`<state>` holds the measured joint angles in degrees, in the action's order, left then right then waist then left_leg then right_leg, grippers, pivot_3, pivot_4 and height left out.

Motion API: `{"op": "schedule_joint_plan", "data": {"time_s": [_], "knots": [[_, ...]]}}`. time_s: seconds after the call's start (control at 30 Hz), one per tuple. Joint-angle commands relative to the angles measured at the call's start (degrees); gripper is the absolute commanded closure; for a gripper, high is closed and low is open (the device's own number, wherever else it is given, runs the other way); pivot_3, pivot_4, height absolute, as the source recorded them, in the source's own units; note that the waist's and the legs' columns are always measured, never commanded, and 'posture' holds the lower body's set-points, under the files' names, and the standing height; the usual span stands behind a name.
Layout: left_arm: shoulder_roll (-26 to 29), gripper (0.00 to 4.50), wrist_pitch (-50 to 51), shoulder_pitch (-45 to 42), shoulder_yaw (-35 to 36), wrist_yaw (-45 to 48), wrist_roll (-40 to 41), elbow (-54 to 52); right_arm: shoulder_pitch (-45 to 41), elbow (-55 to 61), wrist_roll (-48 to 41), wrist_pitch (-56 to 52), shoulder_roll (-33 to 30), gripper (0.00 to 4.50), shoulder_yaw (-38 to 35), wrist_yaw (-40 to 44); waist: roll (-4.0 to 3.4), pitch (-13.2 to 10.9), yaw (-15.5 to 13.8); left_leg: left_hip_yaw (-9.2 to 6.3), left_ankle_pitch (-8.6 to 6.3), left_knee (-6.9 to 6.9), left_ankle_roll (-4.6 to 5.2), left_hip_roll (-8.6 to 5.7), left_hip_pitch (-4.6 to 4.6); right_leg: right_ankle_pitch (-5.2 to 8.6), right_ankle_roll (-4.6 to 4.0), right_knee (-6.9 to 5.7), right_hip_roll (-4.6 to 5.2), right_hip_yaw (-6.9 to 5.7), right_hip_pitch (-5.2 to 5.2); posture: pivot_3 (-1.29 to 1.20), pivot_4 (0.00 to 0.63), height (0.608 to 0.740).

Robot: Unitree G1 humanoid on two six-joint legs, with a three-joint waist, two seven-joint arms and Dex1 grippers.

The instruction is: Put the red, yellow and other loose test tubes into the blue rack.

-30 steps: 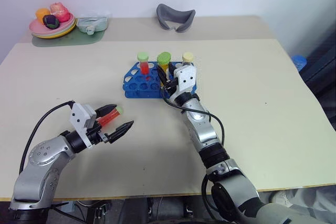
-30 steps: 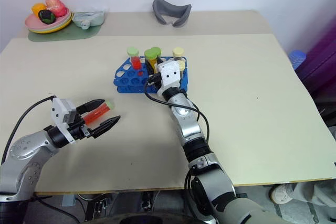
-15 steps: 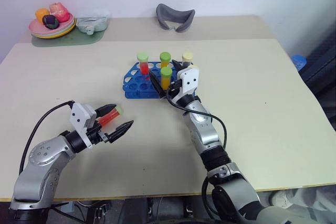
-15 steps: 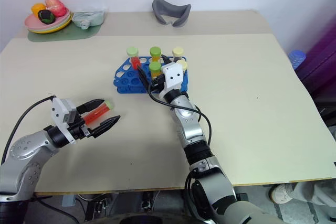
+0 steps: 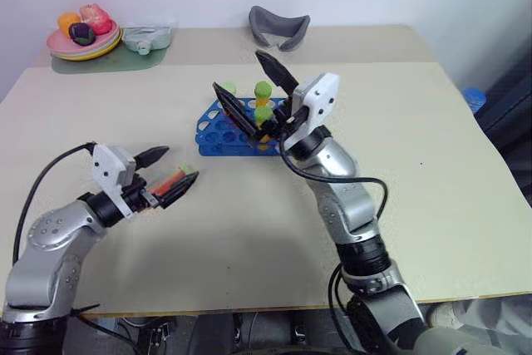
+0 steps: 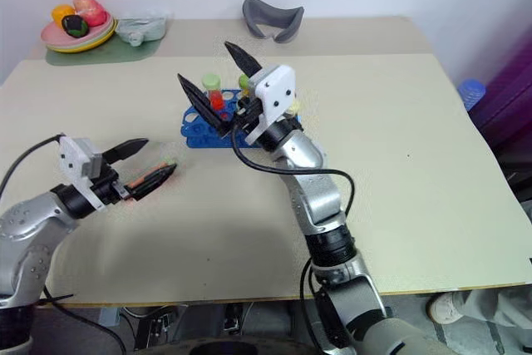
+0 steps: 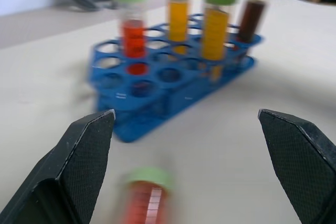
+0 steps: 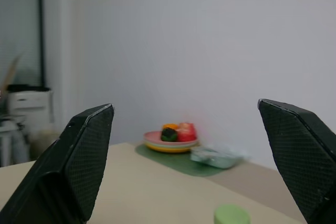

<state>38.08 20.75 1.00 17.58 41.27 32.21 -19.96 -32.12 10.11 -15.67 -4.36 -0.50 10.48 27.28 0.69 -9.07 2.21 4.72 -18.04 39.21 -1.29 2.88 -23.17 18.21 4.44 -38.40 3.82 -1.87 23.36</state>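
The blue rack (image 5: 214,137) stands mid-table and holds several upright tubes: a red one (image 7: 129,21), two yellow ones with green caps (image 7: 214,20) and two with cream caps. A loose red test tube with a green cap (image 5: 169,182) lies low between the fingers of my left gripper (image 5: 183,165). That gripper is open and level, pointing towards the rack, and its fingers are not pressing on the tube (image 7: 147,198). My right gripper (image 5: 237,70) hangs open above the rack, tilted upward, with nothing between its fingers.
A plate of toy food (image 5: 81,32) on a green mat and a pale container (image 5: 147,37) sit at the far left corner. A grey curved object (image 5: 279,27) lies behind the rack. A blue item (image 5: 471,96) stands beyond the table's right edge.
My right gripper opened, left a yellow green-capped tube standing in the rack, then rose and drew back above it. My left gripper lifted slightly, staying open over the red tube.
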Motion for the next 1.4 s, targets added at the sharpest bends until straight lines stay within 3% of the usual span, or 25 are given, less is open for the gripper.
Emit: {"op": "schedule_joint_plan", "data": {"time_s": [0.03,0.13,0.3,0.37,0.47,0.6,0.87,1.4], "knots": [[3.8,0.0,7.4,-3.4,1.5,-3.5,0.3,-0.9,-0.2,8.9,-5.8,-7.7,-6.9,0.02,-2.4,5.2,0.0,0.0,-0.2,-0.01,0.0,0.0,0.0,0.0,0.0,0.0,0.0,-0.01,0.0,0.0,0.0,0.0,0.15,0.735],[7.6,0.0,16.3,-7.3,-0.2,-5.9,1.3,-3.5,2.7,14.1,-9.9,-12.9,-16.7,0.02,-4.3,11.6,0.02,0.0,-0.6,-0.04,-0.02,0.02,0.04,-0.02,-0.02,0.0,0.0,0.02,-0.01,-0.01,-0.02,0.0,0.15,0.735],[18.8,0.0,32.8,-15.8,-8.5,-8.5,-2.7,-5.7,10.3,20.9,-17.0,-21.0,-31.3,0.02,-9.2,19.5,0.01,0.0,-1.3,-0.03,-0.04,0.0,0.07,-0.01,-0.01,0.0,0.0,0.08,-0.09,0.0,-0.03,0.0,0.15,0.735],[23.6,0.0,42.1,-22.4,-15.3,-8.8,-4.2,-5.7,14.3,22.9,-16.3,-22.8,-37.9,0.02,-9.9,22.9,0.05,-0.1,-1.7,-0.02,-0.04,0.0,0.07,-0.02,0.02,0.0,0.0,0.06,-0.14,0.01,-0.03,0.0,0.15,0.735],[24.8,0.0,51.2,-30.2,-21.2,-8.3,-3.8,-4.5,18.4,23.8,-13.2,-21.1,-43.9,0.02,-9.5,25.8,0.06,-0.1,-1.7,-0.08,-0.04,0.03,0.08,-0.09,0.01,0.01,0.0,0.1,-0.2,0.01,-0.1,0.0,0.15,0.735],[23.9,0.0,57.1,-38.7,-29.8,-5.1,-3.5,-3.4,20.9,23.7,-14.6,-21.9,-45.0,0.02,-10.4,26.3,0.08,-0.1,-1.6,-0.08,-0.04,0.05,0.07,-0.09,0.01,0.01,0.0,0.1,-0.3,0.04,-0.08,0.0,0.15,0.735],[24.1,0.0,54.3,-43.1,-43.8,-2.2,-11.3,3.6,24.5,20.1,-9.8,-19.6,-45.5,0.02,-9.3,26.2,0.12,-0.1,-1.9,-0.06,-0.01,0.11,0.03,-0.13,-0.02,0.01,0.0,0.09,-0.31,0.07,-0.05,0.0,0.15,0.735],[17.2,0.0,58.4,-48.8,-47.1,4.3,-12.7,11.3,27.2,19.0,-7.1,-17.8,-42.3,0.02,-8.4,24.7,0.13,-0.1,-3.1,-0.16,-0.09,0.62,0.17,-0.15,-0.14,0.02,0.02,-0.13,-0.34,0.03,-0.12,0.0,0.15,0.735]]}}
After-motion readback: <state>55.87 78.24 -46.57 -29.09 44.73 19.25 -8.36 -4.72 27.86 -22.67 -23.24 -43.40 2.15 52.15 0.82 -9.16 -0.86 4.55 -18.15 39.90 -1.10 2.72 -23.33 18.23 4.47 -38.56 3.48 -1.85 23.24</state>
